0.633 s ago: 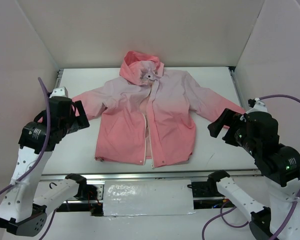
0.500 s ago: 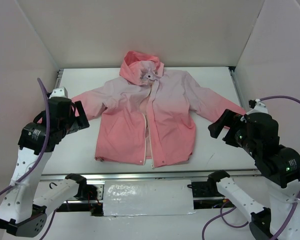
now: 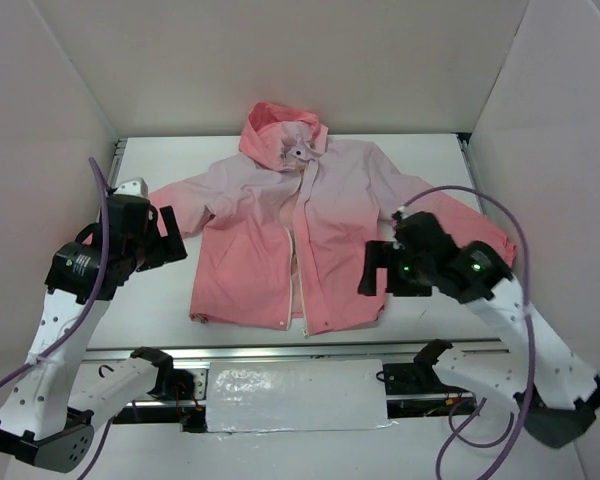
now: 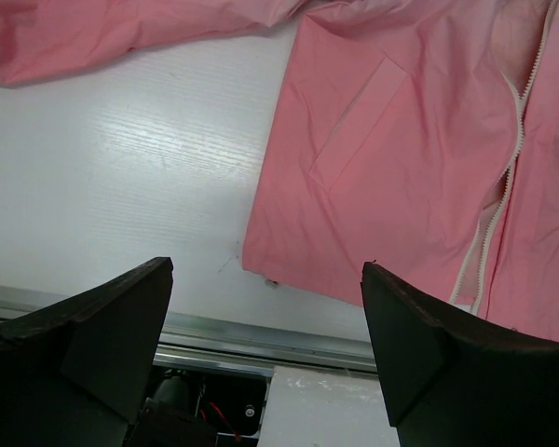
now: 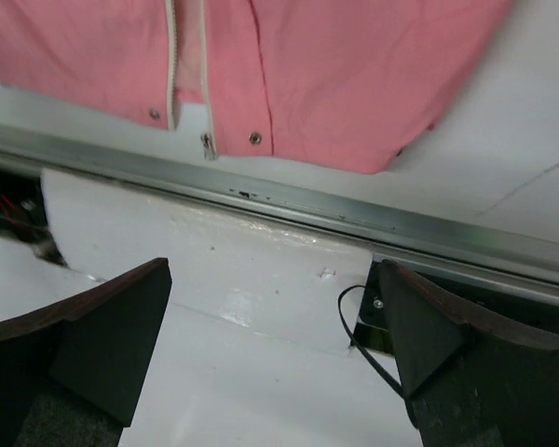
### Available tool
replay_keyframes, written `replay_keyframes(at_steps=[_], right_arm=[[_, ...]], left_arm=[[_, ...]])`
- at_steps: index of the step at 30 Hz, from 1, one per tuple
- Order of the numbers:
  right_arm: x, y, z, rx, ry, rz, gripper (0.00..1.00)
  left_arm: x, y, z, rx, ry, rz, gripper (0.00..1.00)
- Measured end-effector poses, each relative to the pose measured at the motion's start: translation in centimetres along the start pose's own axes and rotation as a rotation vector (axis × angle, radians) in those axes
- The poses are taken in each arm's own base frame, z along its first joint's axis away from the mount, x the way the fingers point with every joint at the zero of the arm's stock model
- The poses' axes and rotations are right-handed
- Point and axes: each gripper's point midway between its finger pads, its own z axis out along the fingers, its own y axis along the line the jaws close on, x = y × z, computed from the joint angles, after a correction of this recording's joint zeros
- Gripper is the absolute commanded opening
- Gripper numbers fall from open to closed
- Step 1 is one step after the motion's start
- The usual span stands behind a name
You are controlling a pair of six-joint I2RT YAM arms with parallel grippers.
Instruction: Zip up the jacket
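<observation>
The jacket (image 3: 300,230) lies flat on the table, hood at the far end, lilac at the chest and coral at the hem. Its light zipper (image 3: 292,262) runs down the front and stands apart at the lower half. My left gripper (image 3: 175,238) is open and empty, hovering left of the jacket's hem, under its sleeve. In the left wrist view the jacket (image 4: 401,158) and zipper (image 4: 512,177) lie ahead of the gripper (image 4: 265,354). My right gripper (image 3: 372,270) is open and empty above the hem's right corner. The right wrist view shows the hem (image 5: 335,84), the zipper's bottom end (image 5: 206,144) and the gripper (image 5: 275,354).
A metal rail (image 3: 300,350) runs along the table's front edge, with a white plate (image 3: 295,395) below it. White walls stand on three sides. A black cable loop (image 5: 354,326) hangs by the rail in the right wrist view.
My right arm has swung left from the right sleeve's cuff to the hem's right corner. My left gripper has edged a little right toward the jacket.
</observation>
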Motion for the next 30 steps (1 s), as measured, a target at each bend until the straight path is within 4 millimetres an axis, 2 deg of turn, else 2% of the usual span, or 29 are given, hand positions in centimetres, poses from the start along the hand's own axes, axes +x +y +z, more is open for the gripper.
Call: replay_keyframes(at_steps=[3,5,7,12,15,18,24,30], right_arm=[[2.3,3.1,3.1,0.006,0.117,-0.1,1.0],[3.0,5.6,5.3,0.013,0.14,-0.133,1.0],[4.5,7.1,8.1,0.061,0.188,-0.169,0.99],[6.3,8.0,14.7,0.197,0.226,-0.158,0.95],[7.3,7.8,17.3,0.251,0.237,-0.148,0.93],[8.0,7.4,18.7,0.275,0.235,-0.137,0.91],[8.5,6.9,20.1,0.293,0.218,-0.111,0.85],[9.8,5.6,21.5,0.333,0.237,-0.102,0.77]], left_arm=[[0.5,-0.4,0.3,0.024,0.015,0.001,0.95],[1.0,-0.5,0.5,0.035,0.028,0.002,0.95],[1.7,-0.6,0.5,0.047,0.041,0.004,0.95],[2.0,-0.6,-0.6,0.092,0.018,-0.006,0.95],[2.1,-0.7,-1.0,0.11,0.005,-0.011,0.96],[2.7,-0.7,-1.1,0.129,0.014,-0.011,0.95],[4.2,-1.2,-0.6,0.159,0.069,-0.003,0.95],[4.5,-1.5,-0.5,0.171,0.085,0.002,0.96]])
